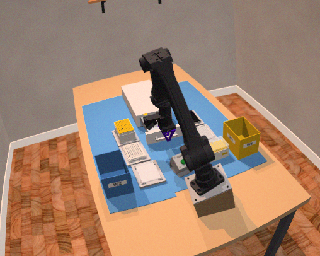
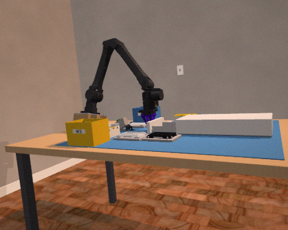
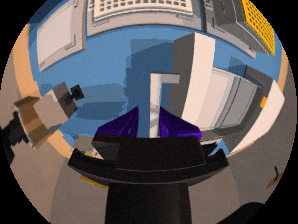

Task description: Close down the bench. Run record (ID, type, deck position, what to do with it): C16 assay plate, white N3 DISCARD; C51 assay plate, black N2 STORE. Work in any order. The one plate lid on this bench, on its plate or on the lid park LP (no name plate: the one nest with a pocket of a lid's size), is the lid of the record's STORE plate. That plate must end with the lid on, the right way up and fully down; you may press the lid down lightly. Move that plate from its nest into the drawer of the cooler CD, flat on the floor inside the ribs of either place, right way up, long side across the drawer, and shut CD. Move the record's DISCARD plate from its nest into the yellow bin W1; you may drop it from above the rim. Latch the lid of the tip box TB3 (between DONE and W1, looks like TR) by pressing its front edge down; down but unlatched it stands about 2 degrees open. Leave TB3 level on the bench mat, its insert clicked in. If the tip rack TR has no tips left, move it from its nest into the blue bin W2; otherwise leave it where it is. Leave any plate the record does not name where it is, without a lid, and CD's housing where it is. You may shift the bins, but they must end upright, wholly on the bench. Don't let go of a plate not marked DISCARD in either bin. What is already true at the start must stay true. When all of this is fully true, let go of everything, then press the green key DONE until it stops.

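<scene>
The cooler CD has a white housing [image 1: 138, 94] [image 2: 223, 124], and its drawer stands pulled out, with the drawer front [image 1: 155, 138] [image 2: 155, 124] facing the arm base. My gripper [image 1: 168, 136] [image 2: 148, 117] [image 3: 148, 110] hangs at that front, its purple fingers partly open on either side of the white handle [image 3: 157, 96]. The black plate [image 2: 161, 135] [image 1: 196, 116] and the white plate [image 1: 207, 130] [image 2: 131, 135] sit in nests right of the drawer. A flat white lid-like piece [image 1: 148, 173] [image 3: 60, 32] lies in the front left nest. The tip box TB3 [image 1: 220, 147] stands beside the yellow bin W1 [image 1: 242, 139] [image 2: 87, 133].
The tip rack TR [image 1: 123, 127] [image 3: 256, 12] shows yellow tips. A white gridded plate [image 1: 135, 152] sits in front of it. The blue bin W2 [image 1: 114, 173] stands front left. The green key DONE [image 1: 182, 162] is beside the arm base.
</scene>
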Robot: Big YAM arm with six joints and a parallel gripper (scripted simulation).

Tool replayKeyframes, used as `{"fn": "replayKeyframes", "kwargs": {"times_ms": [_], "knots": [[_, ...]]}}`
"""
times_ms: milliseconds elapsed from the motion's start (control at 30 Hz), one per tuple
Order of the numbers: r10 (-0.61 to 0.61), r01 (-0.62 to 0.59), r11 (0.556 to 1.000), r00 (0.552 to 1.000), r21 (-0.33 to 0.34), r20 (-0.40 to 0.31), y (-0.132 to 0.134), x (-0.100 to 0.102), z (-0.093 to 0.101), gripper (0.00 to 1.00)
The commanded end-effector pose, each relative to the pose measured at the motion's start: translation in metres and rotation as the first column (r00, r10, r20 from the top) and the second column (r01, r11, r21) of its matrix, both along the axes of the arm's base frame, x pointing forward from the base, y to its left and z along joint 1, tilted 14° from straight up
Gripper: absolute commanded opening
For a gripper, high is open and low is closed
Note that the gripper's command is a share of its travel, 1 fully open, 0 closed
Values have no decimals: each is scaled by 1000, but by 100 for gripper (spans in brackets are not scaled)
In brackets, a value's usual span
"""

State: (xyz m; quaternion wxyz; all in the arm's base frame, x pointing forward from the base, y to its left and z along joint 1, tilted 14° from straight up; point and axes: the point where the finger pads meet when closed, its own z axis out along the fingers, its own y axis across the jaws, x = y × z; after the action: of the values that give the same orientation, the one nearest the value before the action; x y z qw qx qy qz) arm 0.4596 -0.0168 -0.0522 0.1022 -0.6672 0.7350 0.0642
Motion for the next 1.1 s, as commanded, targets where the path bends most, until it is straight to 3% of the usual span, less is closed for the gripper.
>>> {"fn": "replayKeyframes", "kwargs": {"times_ms": [0, 633, 1067], "knots": [[0, 0, 1000, 1000, -1, 16, 0, 1, 10, 30], [0, 0, 1000, 1000, -2, 30, -1, 2, 13, 30], [0, 0, 1000, 1000, 0, 8, 0, -8, 7, 30]]}}
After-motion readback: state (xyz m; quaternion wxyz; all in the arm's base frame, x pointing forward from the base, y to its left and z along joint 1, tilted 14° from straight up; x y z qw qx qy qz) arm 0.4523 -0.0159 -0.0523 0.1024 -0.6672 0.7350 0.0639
